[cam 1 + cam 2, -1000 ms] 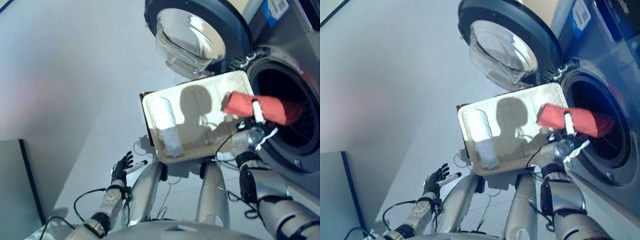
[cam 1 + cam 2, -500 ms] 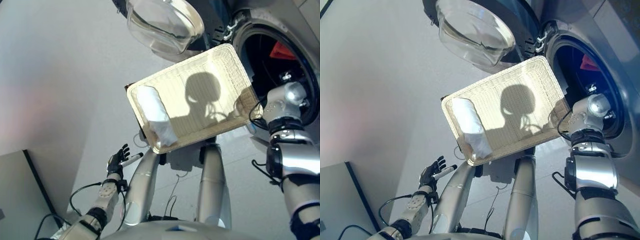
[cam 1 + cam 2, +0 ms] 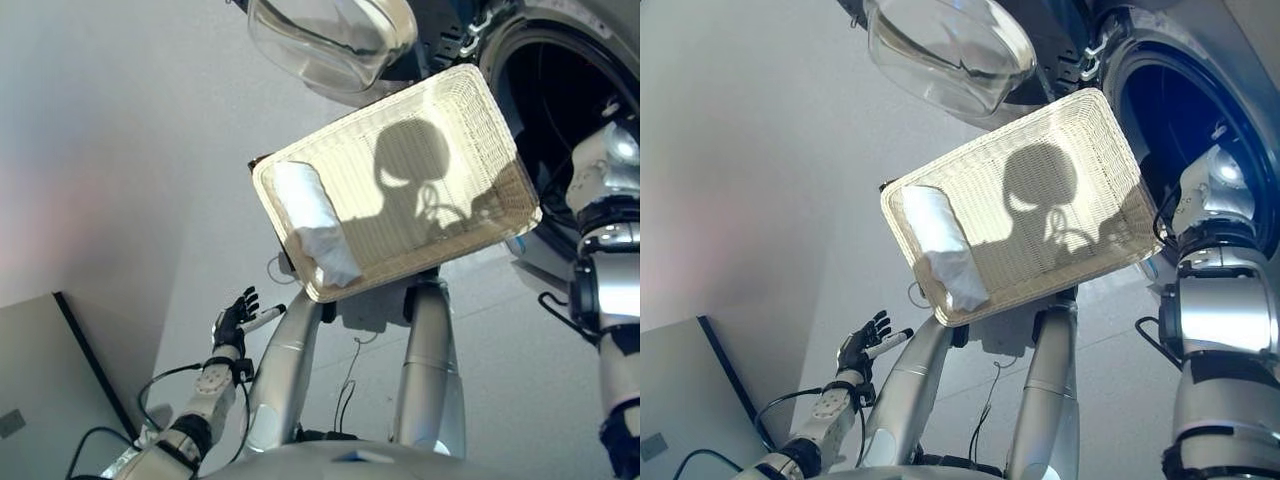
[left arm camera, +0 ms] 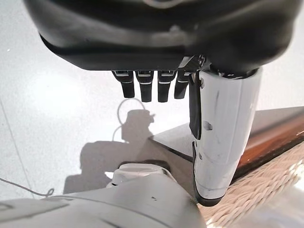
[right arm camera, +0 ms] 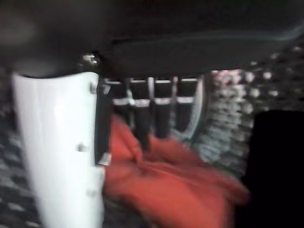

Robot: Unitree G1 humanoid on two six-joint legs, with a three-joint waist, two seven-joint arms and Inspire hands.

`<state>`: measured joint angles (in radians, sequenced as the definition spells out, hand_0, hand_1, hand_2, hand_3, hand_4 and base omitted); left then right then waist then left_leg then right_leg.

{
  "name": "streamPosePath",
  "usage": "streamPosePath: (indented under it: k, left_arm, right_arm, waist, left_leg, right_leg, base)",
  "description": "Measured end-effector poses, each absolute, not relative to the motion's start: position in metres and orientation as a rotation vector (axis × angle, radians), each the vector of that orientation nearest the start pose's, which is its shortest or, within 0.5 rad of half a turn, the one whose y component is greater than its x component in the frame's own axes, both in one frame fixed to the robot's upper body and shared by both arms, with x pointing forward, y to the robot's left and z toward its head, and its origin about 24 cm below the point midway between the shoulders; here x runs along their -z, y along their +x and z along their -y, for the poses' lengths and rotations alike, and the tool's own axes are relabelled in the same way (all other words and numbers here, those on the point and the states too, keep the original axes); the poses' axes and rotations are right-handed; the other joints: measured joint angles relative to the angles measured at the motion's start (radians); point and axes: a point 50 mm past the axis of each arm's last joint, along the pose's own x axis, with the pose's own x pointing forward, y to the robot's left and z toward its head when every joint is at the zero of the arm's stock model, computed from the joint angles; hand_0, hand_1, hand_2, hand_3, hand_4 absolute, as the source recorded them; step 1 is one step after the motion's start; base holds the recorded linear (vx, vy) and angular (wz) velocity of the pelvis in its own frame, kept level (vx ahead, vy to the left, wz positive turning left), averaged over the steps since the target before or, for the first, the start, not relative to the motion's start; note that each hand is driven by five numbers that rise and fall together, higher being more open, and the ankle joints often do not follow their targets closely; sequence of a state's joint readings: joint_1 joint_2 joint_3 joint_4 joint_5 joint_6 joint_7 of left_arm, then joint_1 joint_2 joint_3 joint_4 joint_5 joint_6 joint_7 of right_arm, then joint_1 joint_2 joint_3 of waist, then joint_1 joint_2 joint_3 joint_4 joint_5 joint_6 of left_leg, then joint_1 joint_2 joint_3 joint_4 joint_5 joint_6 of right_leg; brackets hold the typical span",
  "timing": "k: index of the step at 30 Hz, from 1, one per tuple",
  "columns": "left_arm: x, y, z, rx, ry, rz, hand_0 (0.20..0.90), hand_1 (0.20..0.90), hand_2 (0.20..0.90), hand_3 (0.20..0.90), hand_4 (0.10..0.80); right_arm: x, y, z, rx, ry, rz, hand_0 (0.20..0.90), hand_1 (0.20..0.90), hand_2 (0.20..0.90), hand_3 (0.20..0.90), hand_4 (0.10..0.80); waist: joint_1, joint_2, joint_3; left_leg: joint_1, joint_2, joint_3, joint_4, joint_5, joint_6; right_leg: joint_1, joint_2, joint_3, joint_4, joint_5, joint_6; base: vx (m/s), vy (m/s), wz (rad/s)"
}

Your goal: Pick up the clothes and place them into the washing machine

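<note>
The wicker basket (image 3: 470,130) sits in front of the washing machine's open drum (image 3: 560,90). A rolled white cloth (image 3: 310,220) lies at the basket's left end. My right arm reaches into the drum. In the right wrist view my right hand (image 5: 166,38) has its fingers (image 5: 159,118) straight over a red cloth (image 5: 175,190) that lies against the drum's perforated wall. My left hand (image 3: 232,322) hangs open and empty low at the left, near the floor, and shows in its own wrist view (image 4: 142,85).
The machine's round glass door (image 3: 330,40) stands open above the basket's far edge. The dark brown box (image 4: 275,133) under the basket shows beside the left hand. A grey panel (image 3: 40,380) stands at the lower left.
The camera has shifted. My right hand has carried the red cloth from the basket's right edge into the drum, and the arm now reaches in deeper. The left hand has stayed put.
</note>
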<state>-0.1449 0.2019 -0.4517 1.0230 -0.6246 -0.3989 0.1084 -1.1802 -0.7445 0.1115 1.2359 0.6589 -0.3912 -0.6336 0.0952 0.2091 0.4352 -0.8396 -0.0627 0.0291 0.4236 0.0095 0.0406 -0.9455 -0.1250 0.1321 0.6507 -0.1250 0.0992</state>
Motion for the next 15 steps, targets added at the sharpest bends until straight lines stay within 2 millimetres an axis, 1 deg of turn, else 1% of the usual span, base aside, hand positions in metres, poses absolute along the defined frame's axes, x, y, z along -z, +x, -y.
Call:
streamPosePath:
  k: [1,2,3,4,5,8,9,10,11,12,13,15]
  left_arm:
    - [0.109,0.202,-0.175,-0.114,-0.097,-0.560,0.900,0.900,0.900,0.900,0.800]
    - [0.110,0.201,-0.175,-0.117,-0.097,-0.566,0.900,0.900,0.900,0.900,0.800]
    - [0.111,0.199,-0.176,-0.123,-0.098,-0.576,0.900,0.900,0.900,0.900,0.800]
    - [0.112,0.199,-0.176,-0.124,-0.097,-0.579,0.900,0.900,0.900,0.900,0.800]
    - [0.113,0.198,-0.175,-0.125,-0.099,-0.584,0.900,0.900,0.900,0.900,0.800]
    - [0.114,0.197,-0.172,-0.126,-0.108,-0.586,0.900,0.900,0.900,0.900,0.800]
    - [0.114,0.197,-0.172,-0.130,-0.112,-0.591,0.900,0.900,0.900,0.900,0.800]
    - [0.115,0.196,-0.170,-0.123,-0.115,-0.593,0.900,0.900,0.900,0.900,0.800]
    - [0.115,0.196,-0.169,-0.121,-0.118,-0.596,0.900,0.900,0.900,0.900,0.800]
    - [0.116,0.194,-0.168,-0.107,-0.115,-0.601,0.900,0.900,0.900,0.900,0.800]
    - [0.117,0.194,-0.168,-0.106,-0.115,-0.603,0.900,0.900,0.900,0.900,0.800]
    - [0.119,0.191,-0.168,-0.111,-0.116,-0.617,0.900,0.900,0.900,0.900,0.800]
  right_arm:
    - [-0.258,0.358,0.353,1.021,0.192,0.465,0.900,0.900,0.900,0.900,0.800]
    - [-0.252,0.360,0.349,1.006,0.213,0.448,0.900,0.900,0.900,0.900,0.800]
    - [-0.242,0.365,0.343,0.988,0.241,0.419,0.900,0.900,0.900,0.900,0.800]
    - [-0.239,0.366,0.340,0.984,0.259,0.407,0.900,0.900,0.900,0.900,0.800]
    - [-0.231,0.370,0.334,0.968,0.280,0.380,0.900,0.900,0.900,0.900,0.800]
    - [-0.211,0.378,0.319,0.907,0.308,0.318,0.900,0.900,0.900,0.900,0.800]
    - [-0.201,0.377,0.319,0.905,0.310,0.292,0.900,0.900,0.900,0.900,0.800]
    - [-0.185,0.376,0.319,0.899,0.316,0.254,0.900,0.900,0.900,0.900,0.800]
    - [-0.170,0.373,0.320,0.904,0.323,0.206,0.900,0.900,0.900,0.900,0.800]
    - [-0.154,0.374,0.313,0.894,0.335,0.149,0.900,0.900,0.900,0.900,0.800]
    - [-0.148,0.373,0.313,0.894,0.332,0.133,0.900,0.900,0.900,0.900,0.800]
    - [-0.128,0.375,0.294,0.835,0.337,0.079,0.900,0.900,0.900,0.900,0.800]
  waist:
    - [-0.002,0.000,0.000]
    - [-0.003,0.000,0.000]
    - [-0.010,0.000,0.000]
    - [-0.013,0.000,0.000]
    - [-0.016,0.001,-0.001]
    - [-0.023,0.003,-0.004]
    - [-0.029,0.004,-0.005]
    - [-0.024,0.006,-0.007]
    - [-0.024,0.007,-0.008]
    - [-0.015,0.008,-0.012]
    - [-0.018,0.008,-0.016]
    - [-0.016,0.008,-0.022]
  left_leg:
    - [0.006,0.003,0.000,-0.007,-0.004,0.000]
    - [0.017,-0.001,-0.001,-0.015,0.014,-0.002]
    - [0.037,-0.001,-0.005,-0.029,0.015,-0.003]
    - [0.046,-0.001,-0.007,-0.036,0.017,-0.002]
    - [0.065,-0.001,-0.006,-0.053,0.023,-0.003]
    - [0.097,-0.002,-0.019,-0.109,0.048,-0.013]
    - [0.111,-0.002,-0.030,-0.126,0.058,-0.016]
    - [0.124,-0.001,-0.042,-0.138,0.065,-0.017]
    - [0.142,-0.001,-0.056,-0.159,0.074,-0.025]
    - [0.155,-0.001,-0.065,-0.172,0.081,-0.026]
    - [0.158,0.000,-0.069,-0.178,0.084,-0.028]
    - [0.164,0.001,-0.086,-0.192,0.093,-0.032]
  right_leg:
    - [0.007,-0.002,-0.003,-0.004,-0.004,-0.006]
    - [0.019,-0.001,-0.008,-0.012,0.009,0.001]
    - [0.037,-0.001,-0.010,-0.020,0.009,0.000]
    - [0.046,-0.002,-0.011,-0.025,0.009,0.000]
    - [0.058,-0.005,-0.011,-0.030,0.009,0.000]
    - [0.084,-0.013,-0.027,-0.052,0.011,0.000]
    - [0.100,-0.015,-0.041,-0.064,0.013,-0.002]
    - [0.119,-0.016,-0.059,-0.068,0.014,-0.004]
    - [0.139,-0.017,-0.071,-0.084,0.013,-0.006]
    - [0.152,-0.018,-0.081,-0.086,0.011,-0.010]
    - [0.155,-0.019,-0.087,-0.089,0.011,-0.011]
    - [0.165,-0.019,-0.104,-0.091,0.011,-0.011]
  base:
    - [-0.110,0.039,0.02]
    - [-0.119,0.041,0.03]
    - [0.000,0.000,0.00]
    - [0.000,0.000,0.00]
    - [0.000,0.000,0.00]
    - [0.002,-0.026,0.11]
    - [0.003,-0.038,0.25]
    - [0.005,-0.047,0.31]
    - [0.006,-0.036,0.30]
    - [0.002,-0.025,0.24]
    - [0.021,-0.056,0.18]
    - [0.027,-0.057,0.16]
